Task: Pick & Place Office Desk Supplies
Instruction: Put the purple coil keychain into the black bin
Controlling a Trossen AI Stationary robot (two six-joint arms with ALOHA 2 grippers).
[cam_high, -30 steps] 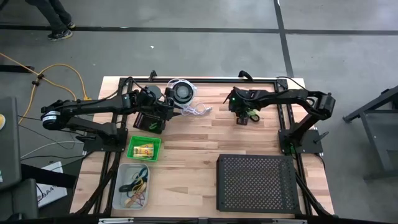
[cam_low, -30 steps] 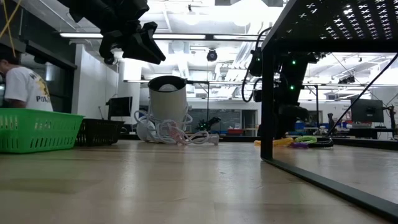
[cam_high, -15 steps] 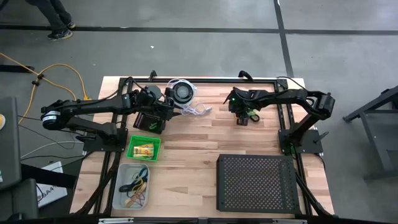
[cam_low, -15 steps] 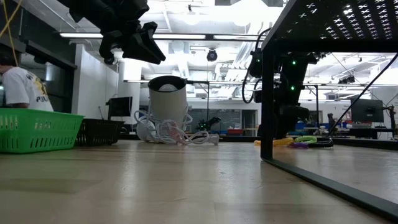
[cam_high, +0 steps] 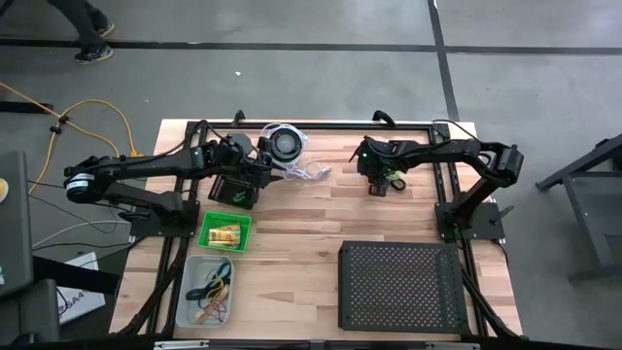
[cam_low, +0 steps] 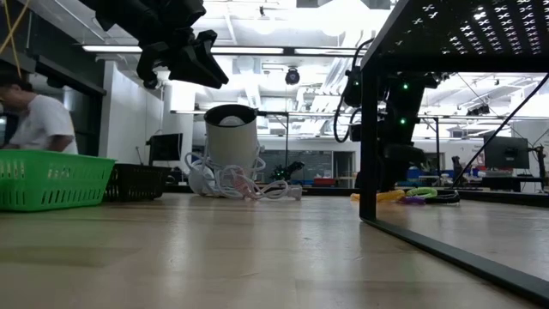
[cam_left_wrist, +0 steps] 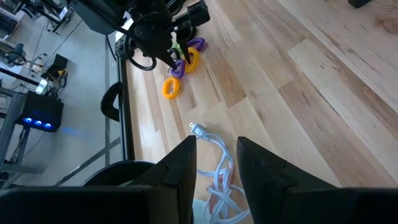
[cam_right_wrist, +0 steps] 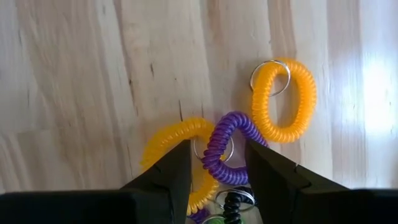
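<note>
Several coiled wrist rings lie in a cluster on the wooden table near its far right part (cam_high: 389,181). The right wrist view shows an orange ring (cam_right_wrist: 283,99), a yellow ring (cam_right_wrist: 177,140), a purple ring (cam_right_wrist: 225,149) and a black coil (cam_right_wrist: 231,203). My right gripper (cam_right_wrist: 216,180) is open, pointing down over the cluster, with its fingers on either side of the purple ring's lower loop. In the low view it stands just above the table (cam_low: 400,163). My left gripper (cam_left_wrist: 217,177) is open and holds nothing. It hovers high (cam_low: 184,53) beside the white cord (cam_left_wrist: 217,180).
A black-rimmed white cylinder with white coiled cord (cam_high: 286,146) sits at the far edge, with a small black basket (cam_high: 233,192) nearby. A green basket with yellow packets (cam_high: 225,233) and a clear bin of rubber bands (cam_high: 209,292) are on the left. A large black perforated tray (cam_high: 400,287) is near right.
</note>
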